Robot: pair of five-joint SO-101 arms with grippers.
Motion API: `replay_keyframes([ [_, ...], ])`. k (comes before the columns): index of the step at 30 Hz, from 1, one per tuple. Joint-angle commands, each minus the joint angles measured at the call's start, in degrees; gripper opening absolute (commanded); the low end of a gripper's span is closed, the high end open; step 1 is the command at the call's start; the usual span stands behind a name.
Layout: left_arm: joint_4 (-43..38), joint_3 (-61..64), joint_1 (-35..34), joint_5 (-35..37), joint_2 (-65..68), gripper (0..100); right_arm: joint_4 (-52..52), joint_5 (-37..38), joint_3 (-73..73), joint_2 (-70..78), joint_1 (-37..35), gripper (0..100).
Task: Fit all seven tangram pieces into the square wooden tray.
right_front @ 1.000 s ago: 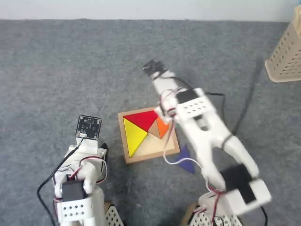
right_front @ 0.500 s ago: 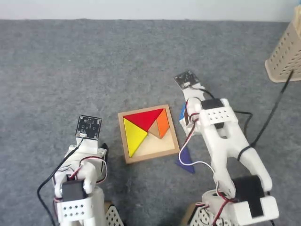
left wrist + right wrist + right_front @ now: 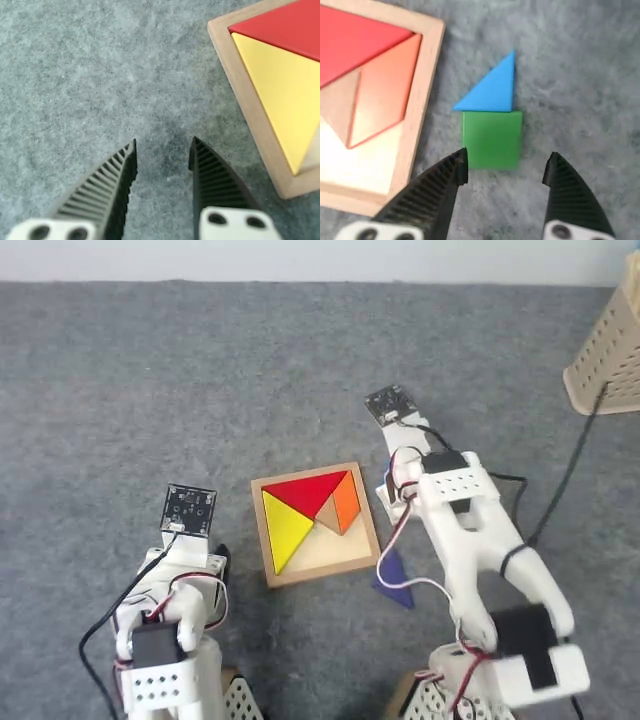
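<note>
Spreading its two black ribbed fingers wide, the right gripper [image 3: 507, 157] sits over a green square tangram piece [image 3: 492, 139] with nothing held. One fingertip is at a corner of the piece and the other stands off past its opposite side. Whether either finger touches the piece cannot be told.

The green square lies flat on the grey carpet [image 3: 150, 370], just beside the square wooden tray [image 3: 325, 569], outside the rim that runs along the orange piece. A light blue triangle piece [image 3: 492, 90] lies against the edge of the green square farthest from the gripper, also just outside that rim.

Inside the tray lie a large red triangle [image 3: 305, 492], a large yellow triangle [image 3: 283, 528] and an orange four-sided piece [image 3: 346, 508]. The red and yellow triangles meet along one edge, and the orange piece sits by the rim nearest the right arm. Part of the tray floor is bare wood. A dark blue triangle [image 3: 396, 578] rests on the carpet near the tray corner closest to the right arm's base.

The left gripper [image 3: 164, 141] is over bare carpet, near the tray corner on the yellow triangle's side. Its fingers are moderately parted and hold nothing. A pale perforated basket [image 3: 610, 350] stands well apart from the tray.
</note>
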Motion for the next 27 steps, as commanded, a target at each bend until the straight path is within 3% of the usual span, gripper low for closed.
replay_keyframes([
  [1, 0.35, -0.66, 0.09, -0.09, -1.05, 17, -1.98, 1.14, -2.29, 2.24, -0.40, 25.3],
  [15, 0.35, -0.66, 0.09, -0.09, -1.05, 17, 0.31, 0.70, -6.51, 8.66, -1.98, 24.5],
  [22, 0.35, -0.66, 0.09, -0.09, -1.05, 17, 0.31, -1.93, -6.51, 8.66, -1.63, 1.7],
  [27, 0.35, -0.66, 0.09, -0.09, -1.05, 17, 0.40, -2.46, -6.51, 8.13, 1.71, 0.6],
])
